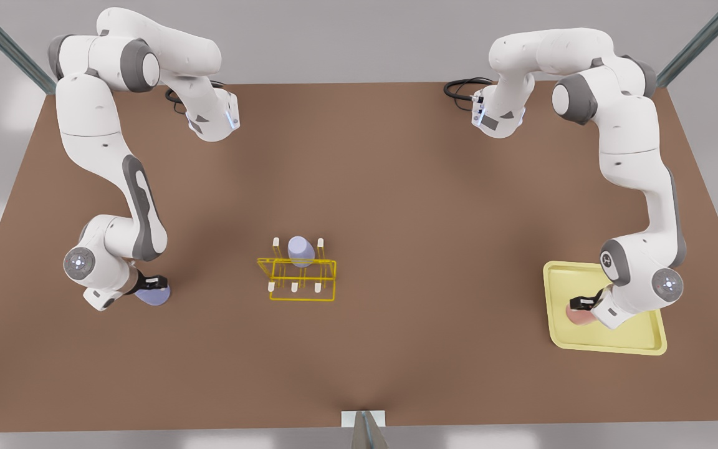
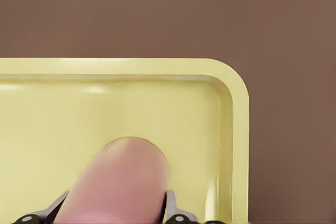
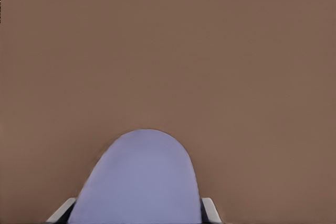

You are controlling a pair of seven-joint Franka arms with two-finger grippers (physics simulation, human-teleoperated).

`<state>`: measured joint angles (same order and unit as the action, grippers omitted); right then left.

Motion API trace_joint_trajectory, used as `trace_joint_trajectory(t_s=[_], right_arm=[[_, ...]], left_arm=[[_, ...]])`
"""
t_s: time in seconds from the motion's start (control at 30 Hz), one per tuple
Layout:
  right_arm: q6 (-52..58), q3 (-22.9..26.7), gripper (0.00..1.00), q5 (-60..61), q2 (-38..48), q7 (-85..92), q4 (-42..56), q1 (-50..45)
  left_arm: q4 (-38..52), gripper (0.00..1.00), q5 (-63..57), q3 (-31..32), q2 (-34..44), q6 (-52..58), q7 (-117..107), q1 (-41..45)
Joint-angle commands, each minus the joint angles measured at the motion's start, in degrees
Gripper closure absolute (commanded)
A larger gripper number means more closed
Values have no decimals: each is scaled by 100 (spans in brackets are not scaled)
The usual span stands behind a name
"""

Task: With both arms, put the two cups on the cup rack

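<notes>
Your left gripper has its fingers clamped on the pink cup lying in the yellow tray; your right gripper clamps the lavender cup on the bench. Lift both straight up before swinging toward the cup rack. Each cup's long axis runs straight out from its fingers.

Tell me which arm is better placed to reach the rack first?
Right, probably. The right gripper straddles the lavender cup on the table, nearer the cup rack. The left gripper straddles the pink cup on the tray, farther off.
</notes>
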<state>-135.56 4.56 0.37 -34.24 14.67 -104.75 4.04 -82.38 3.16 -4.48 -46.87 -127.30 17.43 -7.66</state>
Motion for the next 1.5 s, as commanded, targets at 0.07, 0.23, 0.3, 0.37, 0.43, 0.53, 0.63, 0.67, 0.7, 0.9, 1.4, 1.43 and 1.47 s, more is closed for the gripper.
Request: trace_joint_trajectory(t_s=[0.07,0.23,0.3,0.37,0.43,0.53,0.63,0.67,0.7,0.9,1.4,1.43,1.47], right_arm=[[-31,-8,18,7,14,194,33,-17],[-31,-52,18,112,49,185,60,-26],[-14,-184,18,218,137,185,60,-17],[-23,-263,18,235,216,176,60,-17],[30,-403,18,428,304,185,60,-44],[48,-623,18,560,436,185,60,-44],[100,-852,18,727,594,185,51,-35],[118,-948,18,727,690,185,51,-44],[171,-1054,18,727,778,185,51,-35],[513,-1440,18,1237,1024,176,77,-61],[663,-1836,18,2177,840,44,587,-351],[654,-1836,18,2186,822,36,622,-351],[654,-1836,18,2230,779,36,693,-378]], left_arm=[[3,14,123,70,11,92,85,1],[20,14,114,88,248,777,32,1],[46,14,79,88,310,997,32,1],[46,14,88,114,398,1155,-390,54],[55,14,97,150,433,1296,-425,54],[64,14,97,150,433,1296,-425,54],[204,14,114,334,433,1603,-1013,115],[389,14,114,448,433,1876,-1242,106],[468,14,123,518,433,1920,-1374,124],[1294,14,932,1951,266,2069,-2904,115],[2947,14,1617,2259,-807,769,-7324,2638],[2991,14,1617,2259,-850,751,-7324,2717],[3149,14,1617,2259,-947,742,-7333,2761]])
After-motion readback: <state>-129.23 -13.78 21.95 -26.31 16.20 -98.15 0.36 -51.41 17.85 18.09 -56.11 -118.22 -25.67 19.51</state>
